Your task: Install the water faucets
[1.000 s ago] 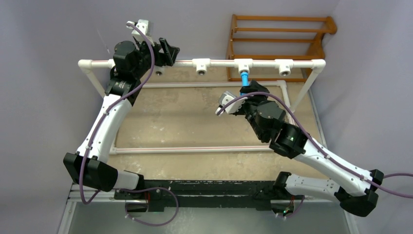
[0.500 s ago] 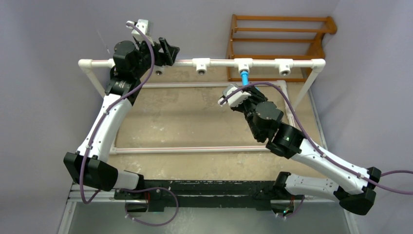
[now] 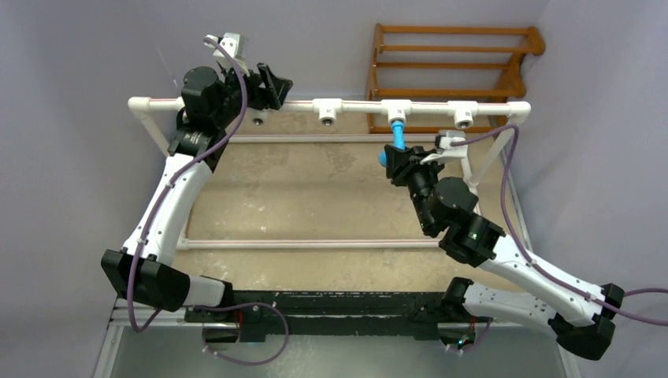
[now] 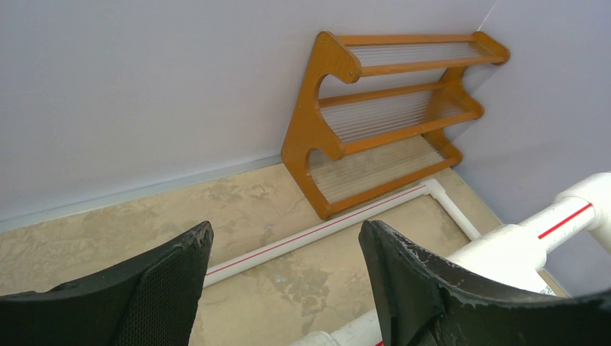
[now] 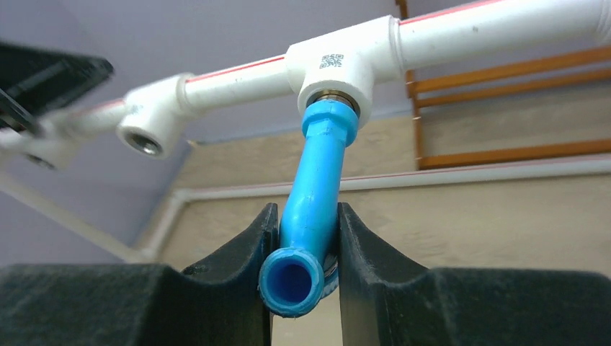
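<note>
The right end effector (image 5: 302, 238) is clenched on the bright blue plastic tap with a bent spout (image 5: 313, 194): its two black fingers press the spout from both sides, and the round open mouth of the spout faces the right wrist camera. The upper end of the tap sits in the downward socket of a white plastic tee fitting (image 5: 339, 65), where a narrow metal ring shows at the joint. This tee is the third of four on the raised white plastic pipe with a thin red line (image 3: 354, 103), and the next tee to the left (image 5: 144, 133) has an open threaded socket. The left end effector (image 4: 284, 238) is released, its black fingers are wide apart and hold nothing, and it hangs at the left part of the same raised pipe; I cannot tell if it touches the pipe. The pipe stands on slanted white legs above a rectangle of white pipes lying on the table (image 3: 315, 197), whose surface is beige and mottled like stone. Behind the frame a brown wooden rack with three shelves (image 4: 382, 122) stands in the corner, against pale lilac walls (image 3: 79, 118).
</note>
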